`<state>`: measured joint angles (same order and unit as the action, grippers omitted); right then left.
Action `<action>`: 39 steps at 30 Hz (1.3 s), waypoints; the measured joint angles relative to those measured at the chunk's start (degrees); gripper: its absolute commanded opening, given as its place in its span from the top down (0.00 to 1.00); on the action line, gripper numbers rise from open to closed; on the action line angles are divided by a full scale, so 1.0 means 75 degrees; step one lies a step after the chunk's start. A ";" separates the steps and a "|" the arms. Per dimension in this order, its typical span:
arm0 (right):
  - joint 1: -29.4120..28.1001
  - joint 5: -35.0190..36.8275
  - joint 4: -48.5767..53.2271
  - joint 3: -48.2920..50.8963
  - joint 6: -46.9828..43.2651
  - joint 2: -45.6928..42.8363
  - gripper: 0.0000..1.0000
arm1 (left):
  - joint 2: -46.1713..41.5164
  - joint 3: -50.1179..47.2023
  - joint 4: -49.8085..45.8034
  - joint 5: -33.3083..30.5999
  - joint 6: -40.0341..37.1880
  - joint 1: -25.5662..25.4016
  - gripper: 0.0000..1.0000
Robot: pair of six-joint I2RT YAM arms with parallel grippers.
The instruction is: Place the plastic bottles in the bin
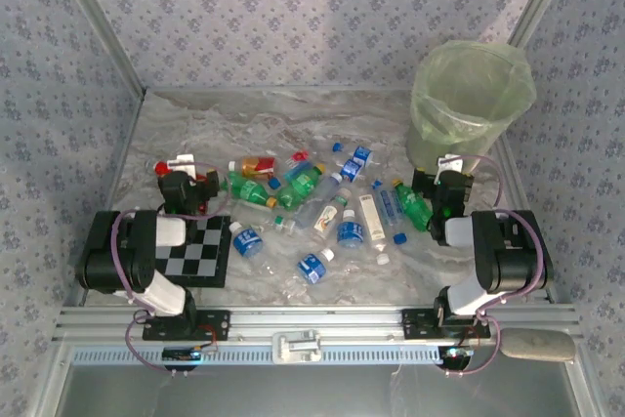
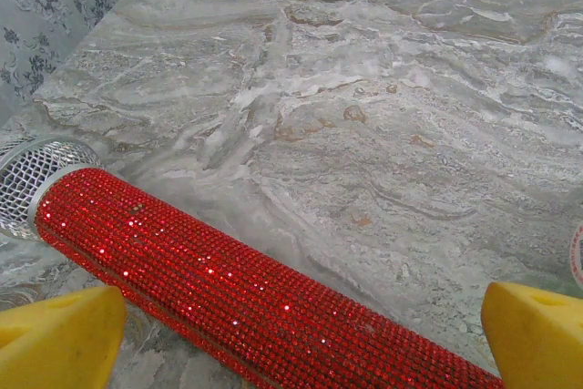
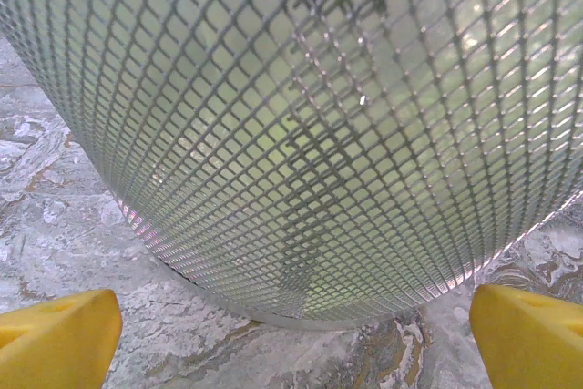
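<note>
Several plastic bottles lie scattered mid-table: green ones (image 1: 252, 189), clear ones with blue labels (image 1: 352, 231) and a red/orange one (image 1: 257, 165). The bin (image 1: 471, 104), a tall mesh cylinder lined with a pale green bag, stands at the back right. My left gripper (image 1: 187, 175) is at the left end of the scatter, open; in its wrist view the yellow fingertips (image 2: 59, 339) stand wide apart. My right gripper (image 1: 449, 171) sits just in front of the bin, open, its jaws (image 3: 296, 334) facing the bin's mesh wall (image 3: 301, 116) close up. Neither holds anything.
A red glitter microphone (image 2: 228, 280) with a metal mesh head lies on the marble table (image 2: 383, 107) across the gap between my left fingers. A black-and-white checkerboard (image 1: 198, 251) lies by the left arm. Loose blue caps (image 1: 398, 238) dot the table. Patterned walls enclose three sides.
</note>
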<state>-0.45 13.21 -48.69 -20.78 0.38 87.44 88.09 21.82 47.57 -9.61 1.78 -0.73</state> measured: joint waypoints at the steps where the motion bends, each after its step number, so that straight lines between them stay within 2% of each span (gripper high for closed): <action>1: 0.0000 0.0000 0.0000 0.0000 0.0000 0.0000 0.00 | 0.0000 0.0000 0.0003 0.0000 0.0000 0.0000 0.00; 31: 0.0041 -0.0082 0.0006 0.0000 0.0000 -0.0006 0.00 | 0.0000 0.0000 -0.0006 -0.0006 0.0000 0.0000 0.00; 39: -0.0105 0.0271 0.1716 -0.0589 0.0047 -0.1437 0.00 | -0.0699 0.0938 -0.1810 -0.0664 0.0143 -0.0087 0.00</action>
<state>-1.23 15.25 -35.81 -25.19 0.73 76.66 82.85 28.86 34.00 -14.59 2.85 -1.39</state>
